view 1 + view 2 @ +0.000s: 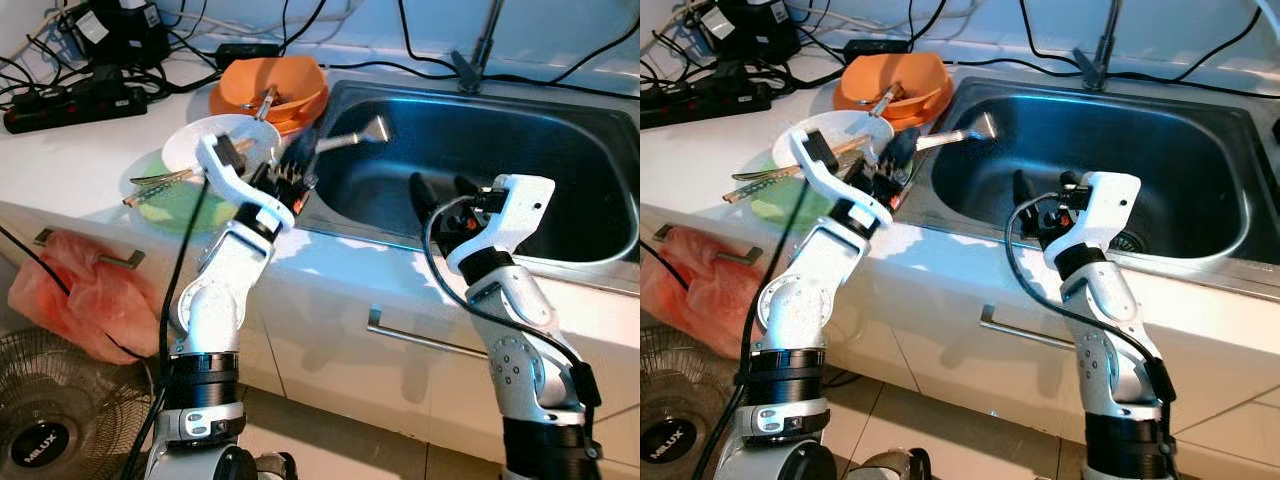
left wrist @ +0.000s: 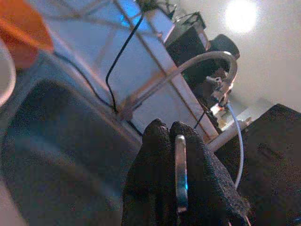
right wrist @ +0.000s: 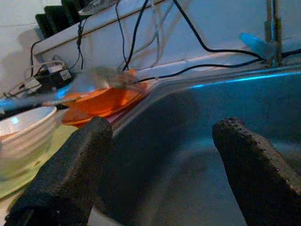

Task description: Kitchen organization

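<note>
A: Left wrist view has the left gripper (image 2: 181, 155) clamped on a thin metal handle, yes?

B: Yes. Its fingers (image 2: 155, 141) pinch the spatula (image 1: 352, 137) handle; the blade juts out over the sink (image 1: 560, 255) near its left rim.

A: And the right gripper (image 3: 160, 141)?

B: Spread wide, holding nothing, low over the sink's front part.

A: What's on the counter (image 1: 60, 160)?

B: A white bowl (image 1: 190, 145) on a green plate (image 1: 175, 210) with chopsticks (image 1: 155, 185), just left of the sink. An orange bowl (image 1: 300, 80) sits behind it, holding a utensil I can't identify.
</note>
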Controlling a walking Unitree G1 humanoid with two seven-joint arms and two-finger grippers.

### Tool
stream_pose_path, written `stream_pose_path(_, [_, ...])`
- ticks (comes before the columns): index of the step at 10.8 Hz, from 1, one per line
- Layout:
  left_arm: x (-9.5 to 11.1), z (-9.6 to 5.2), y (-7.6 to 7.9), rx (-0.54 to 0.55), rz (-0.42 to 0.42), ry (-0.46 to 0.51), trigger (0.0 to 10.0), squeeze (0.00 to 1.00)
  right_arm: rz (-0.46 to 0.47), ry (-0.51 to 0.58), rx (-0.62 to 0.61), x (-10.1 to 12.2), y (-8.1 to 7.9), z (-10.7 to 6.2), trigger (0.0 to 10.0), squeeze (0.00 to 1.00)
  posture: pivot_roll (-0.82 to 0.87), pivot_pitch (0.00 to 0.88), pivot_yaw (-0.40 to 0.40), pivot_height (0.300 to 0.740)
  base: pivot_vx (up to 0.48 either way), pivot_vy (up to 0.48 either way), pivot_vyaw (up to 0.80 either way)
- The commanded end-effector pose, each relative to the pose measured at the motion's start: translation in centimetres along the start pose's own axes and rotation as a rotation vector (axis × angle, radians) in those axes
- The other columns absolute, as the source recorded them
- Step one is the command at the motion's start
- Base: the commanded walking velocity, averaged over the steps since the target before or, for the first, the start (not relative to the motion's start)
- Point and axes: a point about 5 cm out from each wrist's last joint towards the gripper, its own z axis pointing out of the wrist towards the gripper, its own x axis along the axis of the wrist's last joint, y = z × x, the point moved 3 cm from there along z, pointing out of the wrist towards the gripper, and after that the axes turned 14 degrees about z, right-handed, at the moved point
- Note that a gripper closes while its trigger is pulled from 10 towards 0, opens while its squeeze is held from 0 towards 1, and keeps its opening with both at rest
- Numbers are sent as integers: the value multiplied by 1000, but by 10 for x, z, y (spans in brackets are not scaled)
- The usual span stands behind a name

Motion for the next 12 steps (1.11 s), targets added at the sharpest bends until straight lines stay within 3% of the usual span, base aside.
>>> stream_pose_path(1, [-7,5,6,-28,-68,-7,0,0,42,-1,8,1,-4,4,10000,0,28,62,83,740,0,0,0])
stream_pose_path(4, [-20,13,8,-47,-225,-26,0,0,311,-59,36,-8,-16,10,10000,0,22,68,86,740,0,0,0])
stream_pose_path(5, [-19,20,19,-81,-203,-14,0,0,352,-84,43,-10,-18,10,10000,0,27,71,85,740,0,0,0])
stream_pose_path(6, [-15,28,35,-131,-225,13,0,0,377,-114,48,-11,-17,10,10000,0,27,73,83,740,0,0,0])
stream_pose_path(8, [-15,33,43,-157,-297,20,0,0,420,-155,73,-9,-18,15,10000,0,21,78,88,740,0,0,0])
stream_pose_path(11, [-25,33,53,-213,-218,-46,0,0,384,-164,98,-1,-18,26,10000,0,23,83,92,740,0,0,0])
stream_pose_path(12, [-28,33,53,-218,-245,-66,0,0,393,-162,98,1,-17,30,10000,0,22,84,95,740,0,0,0])
